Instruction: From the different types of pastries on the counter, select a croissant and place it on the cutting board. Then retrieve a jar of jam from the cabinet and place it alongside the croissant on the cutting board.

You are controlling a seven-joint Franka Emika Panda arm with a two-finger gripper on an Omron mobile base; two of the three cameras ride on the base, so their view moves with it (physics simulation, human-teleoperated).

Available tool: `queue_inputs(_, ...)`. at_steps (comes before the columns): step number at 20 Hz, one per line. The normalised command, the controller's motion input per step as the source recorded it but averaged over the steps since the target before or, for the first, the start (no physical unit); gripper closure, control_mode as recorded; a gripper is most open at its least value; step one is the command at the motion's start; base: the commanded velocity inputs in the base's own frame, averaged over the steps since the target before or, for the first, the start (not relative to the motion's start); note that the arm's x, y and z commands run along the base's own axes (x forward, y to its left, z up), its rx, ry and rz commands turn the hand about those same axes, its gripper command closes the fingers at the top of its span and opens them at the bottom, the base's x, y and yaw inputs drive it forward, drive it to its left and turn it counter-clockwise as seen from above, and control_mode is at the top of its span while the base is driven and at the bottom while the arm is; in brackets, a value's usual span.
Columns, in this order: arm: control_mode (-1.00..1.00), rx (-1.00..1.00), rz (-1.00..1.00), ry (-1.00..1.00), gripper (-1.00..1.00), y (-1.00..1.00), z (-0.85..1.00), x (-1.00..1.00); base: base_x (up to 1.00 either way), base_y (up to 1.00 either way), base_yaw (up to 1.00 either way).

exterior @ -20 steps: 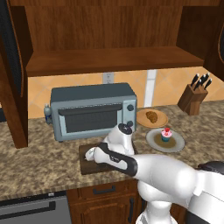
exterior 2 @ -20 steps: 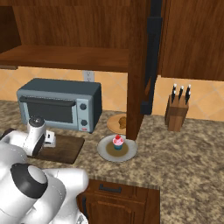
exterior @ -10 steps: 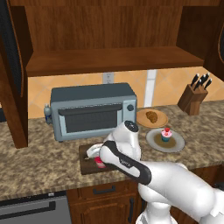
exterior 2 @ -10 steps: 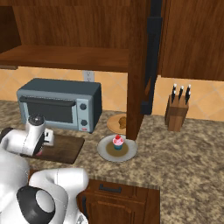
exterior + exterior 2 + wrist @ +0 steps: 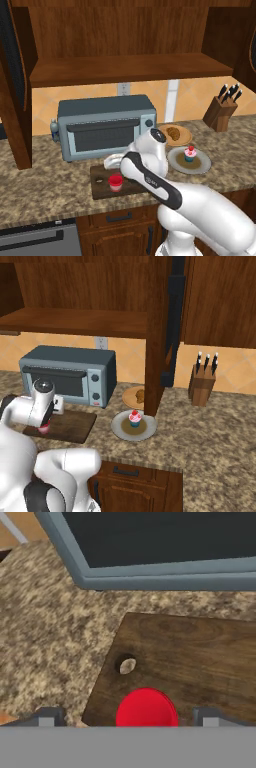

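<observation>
The red jar of jam (image 5: 116, 182) stands upright on the dark cutting board (image 5: 100, 188), near its round hole (image 5: 127, 665). My gripper (image 5: 127, 717) hangs just above the jar, open, its fingertips (image 5: 47, 717) wide apart on either side of the red lid (image 5: 146, 708) without touching it. In the left base view the gripper (image 5: 114, 169) sits in front of the toaster oven. The croissant (image 5: 173, 133) lies on a tan plate on the counter (image 5: 45, 190), behind the pink-frosted cupcake (image 5: 189, 153). In the right base view, the jar (image 5: 44, 429) peeks from under my hand.
The grey toaster oven (image 5: 102, 127) stands right behind the board. The cupcake's grey plate (image 5: 200, 164) lies to the right, with a knife block (image 5: 222, 107) further right. The cabinet shelf (image 5: 125, 67) hangs overhead with its door (image 5: 175, 321) open.
The fingers have spread apart and let go of the jar. The hand has lifted slightly, so the jar now shows standing on the board.
</observation>
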Motion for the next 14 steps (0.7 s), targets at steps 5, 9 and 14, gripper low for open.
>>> queue_inputs(5,-1.0,0.0,0.01,0.0,-1.0,-0.54,1.0,0.22,0.0,0.0,0.0)
queue_inputs(9,-1.0,-0.02,0.02,0.01,-1.0,-0.05,-0.04,0.04,0.0,0.0,0.0)
queue_inputs(14,-1.0,-0.09,-0.02,0.0,-1.0,-0.81,0.39,0.66,0.0,0.0,0.0)
